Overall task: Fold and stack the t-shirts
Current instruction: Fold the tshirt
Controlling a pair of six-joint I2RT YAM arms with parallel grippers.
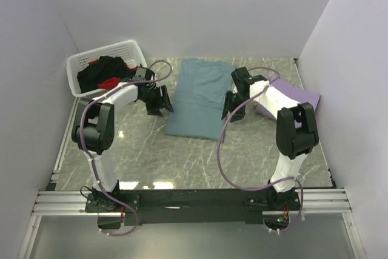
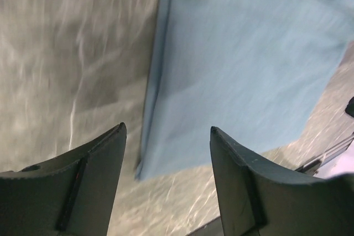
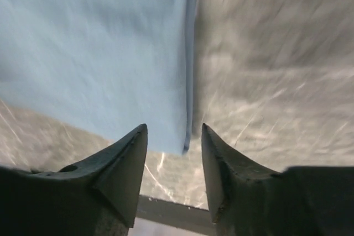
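Left gripper [image 2: 167, 127] parted | teal t-shirt [image 2: 238, 64] corner beneath (wrist view only)

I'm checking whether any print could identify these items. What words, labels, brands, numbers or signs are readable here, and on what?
None can be read. The teal t-shirt, the lavender t-shirt and the white basket show no print. Both wrist views are blurred and show only plain cloth and tabletop.
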